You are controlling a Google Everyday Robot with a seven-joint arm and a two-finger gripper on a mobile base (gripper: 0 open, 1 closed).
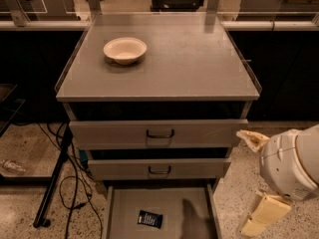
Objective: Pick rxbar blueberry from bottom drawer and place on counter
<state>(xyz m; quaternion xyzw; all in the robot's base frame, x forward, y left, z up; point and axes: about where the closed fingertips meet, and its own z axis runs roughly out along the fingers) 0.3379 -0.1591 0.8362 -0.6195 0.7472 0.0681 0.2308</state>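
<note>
The rxbar blueberry (pixel 150 218), a small dark blue wrapper, lies flat on the floor of the open bottom drawer (pixel 127 203), left of its middle. The counter (pixel 194 63) is the grey cabinet top above. My gripper (pixel 257 178) is at the lower right, beside the cabinet at the height of the lower drawers, right of and above the bar. Its cream fingers (pixel 252 139) are spread wide apart and hold nothing. Its shadow falls on the drawer floor right of the bar.
A cream bowl (pixel 125 49) stands on the counter's back left. The two upper drawers (pixel 159 133) stick out slightly above the bottom one. A black stand leg and cables (pixel 55 183) are on the floor at left, with a bottle (pixel 12 167) beyond them.
</note>
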